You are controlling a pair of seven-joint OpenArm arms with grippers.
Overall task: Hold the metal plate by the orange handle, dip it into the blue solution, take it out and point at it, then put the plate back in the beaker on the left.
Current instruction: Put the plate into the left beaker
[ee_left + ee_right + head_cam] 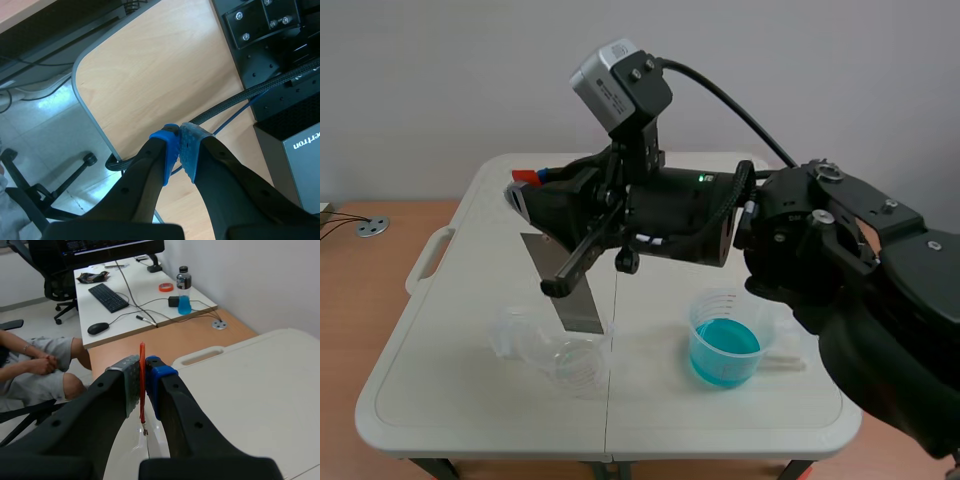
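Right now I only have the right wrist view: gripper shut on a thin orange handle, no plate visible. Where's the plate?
Observer: The flat grey metal plate hangs tilted below the right gripper, its lower edge at the clear plastic beaker, not at the beaker of blue solution.
Operator: Is that clear beaker upright?
Observer: No, it looks tipped on its side.
Operator: Left arm in the way?
Observer: No. The left gripper is shut on nothing above a wooden desktop, and it doesn't show in the scene view.
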